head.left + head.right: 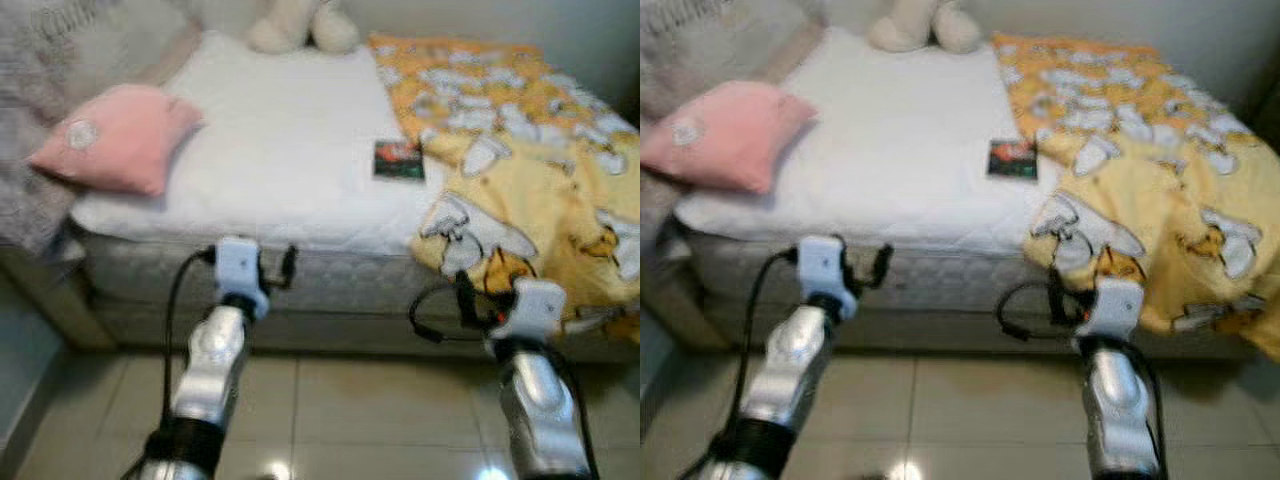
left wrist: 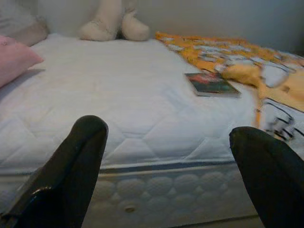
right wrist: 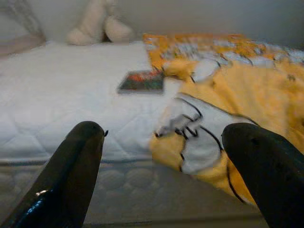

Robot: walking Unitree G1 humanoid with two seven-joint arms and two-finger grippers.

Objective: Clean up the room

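The left pincer (image 2: 166, 161) and the right pincer (image 3: 164, 164) both hang released with fingers spread wide, grasping nothing, low before the near edge of the bed (image 1: 280, 160) over the tiled floor (image 1: 340, 410). On the white mattress a small dark book (image 1: 399, 160) with a red and green cover lies flat, just beside the edge of a rumpled yellow blanket (image 1: 530, 170) printed with white cartoon figures that drapes over the bed's right side. A pink pillow (image 1: 115, 135) sits on the left edge, and a cream plush toy (image 1: 300, 25) rests at the far end.
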